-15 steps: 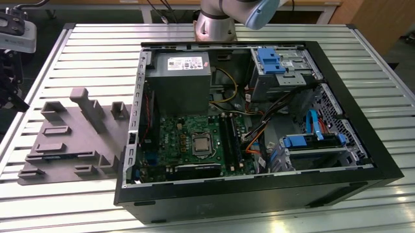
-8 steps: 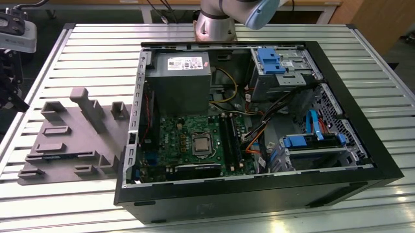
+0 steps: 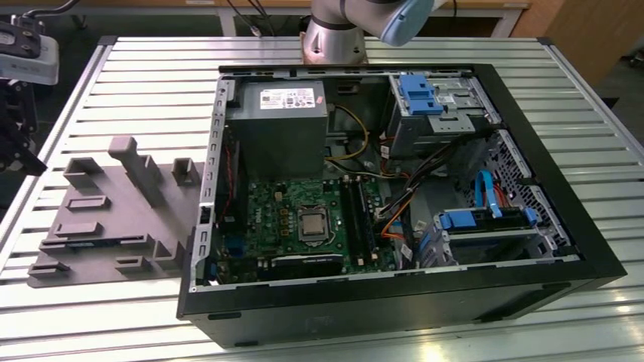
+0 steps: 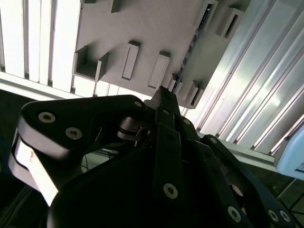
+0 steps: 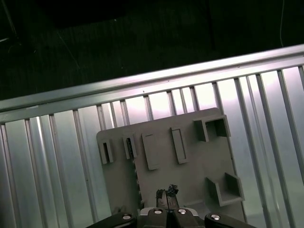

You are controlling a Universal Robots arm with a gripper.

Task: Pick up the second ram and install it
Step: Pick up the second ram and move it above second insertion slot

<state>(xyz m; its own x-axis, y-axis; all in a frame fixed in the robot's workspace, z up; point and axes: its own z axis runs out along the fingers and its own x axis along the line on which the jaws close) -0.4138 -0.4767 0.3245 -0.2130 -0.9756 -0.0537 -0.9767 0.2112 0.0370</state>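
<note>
The second ram (image 3: 81,244) is a thin dark stick lying in a slot of the grey fixture (image 3: 111,226) at the exterior view's left. In the second wrist view the ram (image 4: 197,35) shows edge-on along the fixture (image 4: 156,28). My gripper (image 3: 23,154) hangs at the far left edge of the exterior view, beside and above the fixture, apart from the ram. Its dark fingers meet at the tips in both wrist views (image 4: 163,91) (image 5: 166,192), shut with nothing between them. The motherboard's long black slots (image 3: 357,219) sit inside the open computer case (image 3: 563,226).
The case stands on the slatted metal table (image 3: 151,90), with a power supply (image 3: 282,128), cables and blue drive brackets (image 3: 423,90) inside. Upright grey blocks (image 3: 136,166) rise from the fixture. The table's edge rail (image 5: 142,80) borders dark floor.
</note>
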